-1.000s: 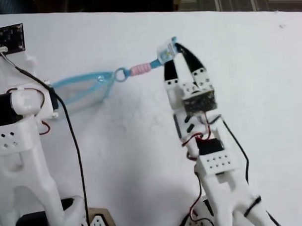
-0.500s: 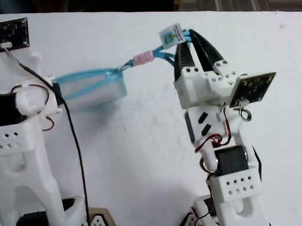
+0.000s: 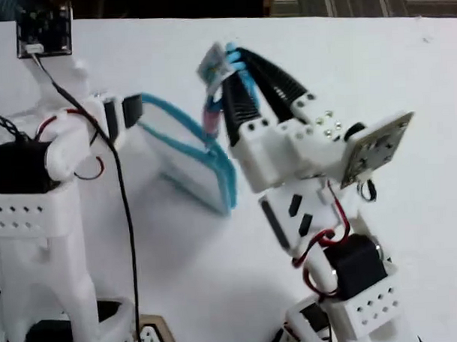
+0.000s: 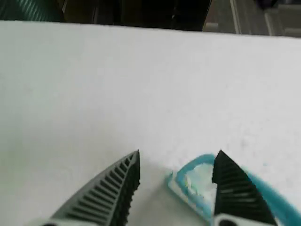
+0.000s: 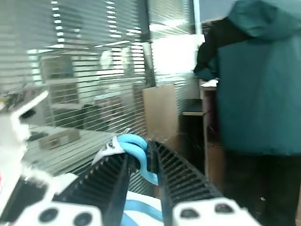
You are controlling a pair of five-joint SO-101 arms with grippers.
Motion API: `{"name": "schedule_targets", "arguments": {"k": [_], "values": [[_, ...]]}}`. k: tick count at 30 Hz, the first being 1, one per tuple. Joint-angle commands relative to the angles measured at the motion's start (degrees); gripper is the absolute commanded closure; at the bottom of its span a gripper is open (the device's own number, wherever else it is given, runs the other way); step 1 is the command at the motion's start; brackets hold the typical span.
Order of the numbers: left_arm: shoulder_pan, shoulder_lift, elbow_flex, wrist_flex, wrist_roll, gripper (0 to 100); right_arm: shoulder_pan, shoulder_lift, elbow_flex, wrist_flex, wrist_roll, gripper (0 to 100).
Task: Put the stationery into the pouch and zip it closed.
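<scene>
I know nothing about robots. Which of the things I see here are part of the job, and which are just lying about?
Part of the job:
blue-edged pouch, held up tilted between the arms
zip pull, pinched in the right tool
left tool, open, with the pouch's corner between its fingers

Just there:
white table
window blinds and brown panel in the room behind

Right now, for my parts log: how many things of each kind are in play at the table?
Pouch: 1
Zipper pull cord: 1
Grippers: 2, the left gripper and the right gripper
Total: 4
</scene>
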Motion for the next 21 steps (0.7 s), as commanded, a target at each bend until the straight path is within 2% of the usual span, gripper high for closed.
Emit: {"name": "schedule_targets", "arguments": {"k": [1,7,11,15,19,21], "values": [[1.5,-1.3,-5.7,-1.3,3.0,71,-3.6,-1.5,-3.4,0.0,2.5,98.2],[0.4,-1.6,-9.0,-0.8,8.3,71,-4.5,3.9,-3.6,-0.5,2.6,98.2],[-13.1,-2.3,-16.9,4.7,20.5,73,-4.5,9.8,-5.5,-3.8,2.5,98.2],[-22.8,-4.2,-26.6,15.1,20.0,72,-4.5,15.1,-8.4,-4.4,2.5,98.2],[-23.3,-11.8,-25.1,16.9,13.0,72,-4.6,21.6,-12.5,-4.4,2.6,98.2],[-20.6,-18.5,-20.6,16.9,10.9,72,-4.9,24.7,-14.9,-4.4,2.6,98.2]]}}
